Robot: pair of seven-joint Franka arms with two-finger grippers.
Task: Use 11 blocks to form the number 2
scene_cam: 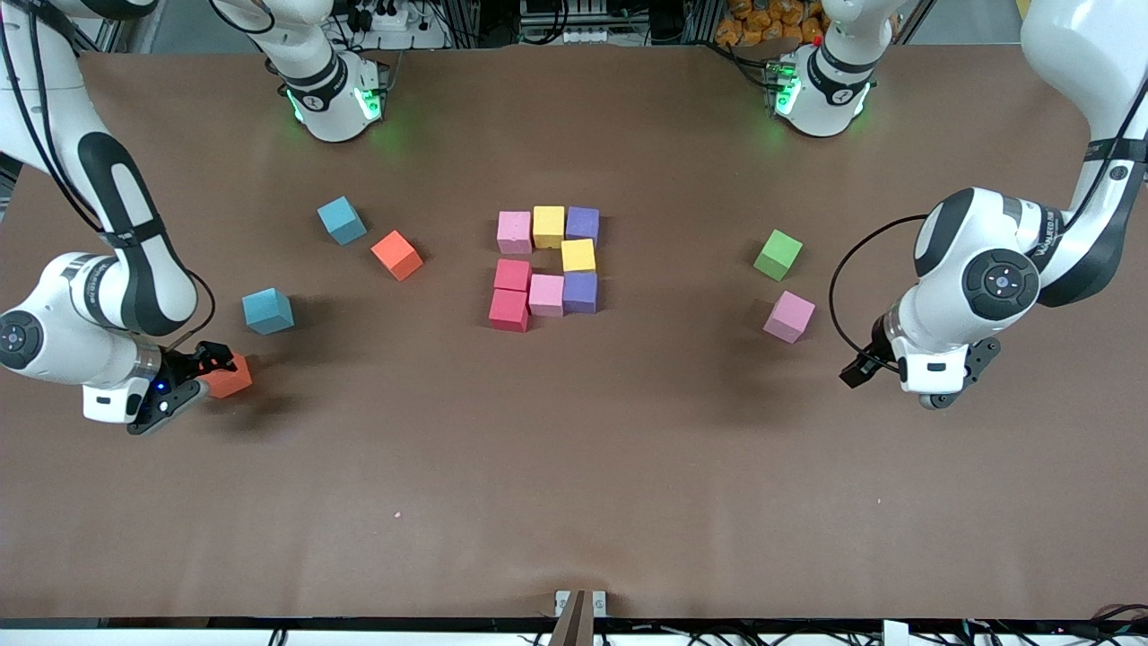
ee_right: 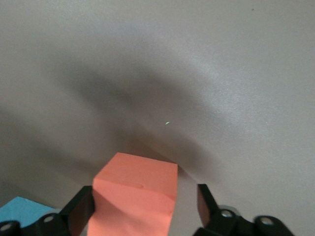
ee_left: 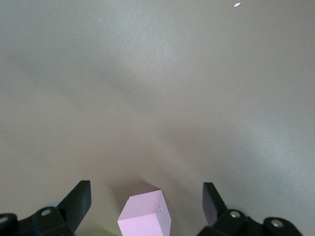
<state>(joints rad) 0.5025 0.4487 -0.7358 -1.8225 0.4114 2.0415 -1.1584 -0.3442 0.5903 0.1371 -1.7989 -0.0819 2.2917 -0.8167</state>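
Observation:
Several blocks sit packed mid-table: pink (scene_cam: pixel 514 231), yellow (scene_cam: pixel 548 226), purple (scene_cam: pixel 582 224), yellow (scene_cam: pixel 578 256), red (scene_cam: pixel 512 274), pink (scene_cam: pixel 545 294), purple (scene_cam: pixel 580 292), red (scene_cam: pixel 508 309). Loose blocks are an orange one (scene_cam: pixel 396 255), an orange-red one, two light-blue ones, a green one (scene_cam: pixel 778 255) and a pink one (scene_cam: pixel 789 317). My right gripper (scene_cam: pixel 193 381) is open around the orange-red block (scene_cam: pixel 231 378) on the table; in the right wrist view (ee_right: pixel 145 189) one finger touches this block (ee_right: pixel 138 196). My left gripper (scene_cam: pixel 859 370) is open beside the loose pink block, which shows between its fingers (ee_left: pixel 146 186) in the left wrist view (ee_left: pixel 145 216).
Two light-blue cubes lie toward the right arm's end, one (scene_cam: pixel 341 220) beside the orange block and one (scene_cam: pixel 267 310) close to my right gripper; its corner shows in the right wrist view (ee_right: pixel 22 209). The brown table (scene_cam: pixel 574 467) is bare nearer the front camera.

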